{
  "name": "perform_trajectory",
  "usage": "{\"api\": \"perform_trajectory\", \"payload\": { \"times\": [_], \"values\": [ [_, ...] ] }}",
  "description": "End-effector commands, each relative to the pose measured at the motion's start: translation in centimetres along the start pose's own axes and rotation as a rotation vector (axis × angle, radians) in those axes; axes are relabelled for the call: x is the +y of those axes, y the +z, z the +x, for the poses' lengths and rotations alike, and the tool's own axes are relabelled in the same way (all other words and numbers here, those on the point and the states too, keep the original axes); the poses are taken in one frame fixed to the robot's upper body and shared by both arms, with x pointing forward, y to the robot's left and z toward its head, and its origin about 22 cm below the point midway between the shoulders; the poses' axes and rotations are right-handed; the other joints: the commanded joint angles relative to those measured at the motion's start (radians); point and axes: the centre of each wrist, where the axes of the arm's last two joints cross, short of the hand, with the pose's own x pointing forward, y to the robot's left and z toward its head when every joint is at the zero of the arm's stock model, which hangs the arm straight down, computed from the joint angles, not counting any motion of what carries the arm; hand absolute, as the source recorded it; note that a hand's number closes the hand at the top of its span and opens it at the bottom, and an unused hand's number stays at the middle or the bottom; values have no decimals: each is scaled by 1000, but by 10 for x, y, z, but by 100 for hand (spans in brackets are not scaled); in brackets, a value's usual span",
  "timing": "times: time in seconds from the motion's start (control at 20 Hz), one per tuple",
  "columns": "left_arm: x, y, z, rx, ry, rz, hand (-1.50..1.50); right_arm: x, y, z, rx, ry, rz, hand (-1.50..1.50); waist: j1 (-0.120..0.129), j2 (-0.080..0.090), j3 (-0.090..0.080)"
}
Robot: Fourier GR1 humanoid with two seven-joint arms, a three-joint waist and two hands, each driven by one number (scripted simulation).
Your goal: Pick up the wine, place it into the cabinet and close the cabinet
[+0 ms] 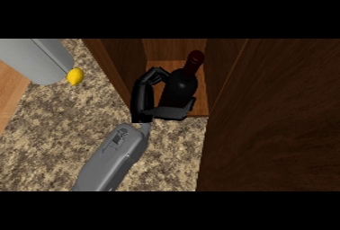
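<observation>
Left hand at frame center, fingers and thumb curled around the wine: dark, near-black bottle with a dark red cap, upright. Bottle is held at the front of the open cabinet, upper center. Yellow lemon on the counter, upper left.

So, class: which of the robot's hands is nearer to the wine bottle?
Left. The left hand is curled round the wine bottle at the front of the cabinet; the right hand is out of view.
</observation>
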Motion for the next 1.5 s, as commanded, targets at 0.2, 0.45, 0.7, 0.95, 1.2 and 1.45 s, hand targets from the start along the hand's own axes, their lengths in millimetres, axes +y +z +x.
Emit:
{"api": "perform_trajectory", "payload": {
  "times": [0.2,0.45,0.7,0.95,1.2,1.45],
  "values": [
    [15,-18,-11,40,11,-12,150,5,14,18,-44,-57,13,-150,5,-1,0],
    [0,-32,-7,75,9,7,150,0,15,21,-46,-49,22,-150,-10,1,0],
    [14,-57,-18,94,-32,23,150,-4,17,18,-46,-60,36,-150,-17,5,0],
    [5,-74,-12,97,-50,30,150,5,9,16,-34,-65,47,-150,-28,7,-1],
    [11,-74,-18,11,-106,48,150,8,27,16,-24,-69,40,-150,-22,4,0],
    [10,-94,-9,-35,-144,81,150,13,14,11,-36,-68,57,-150,-24,8,-1]
  ]
}}
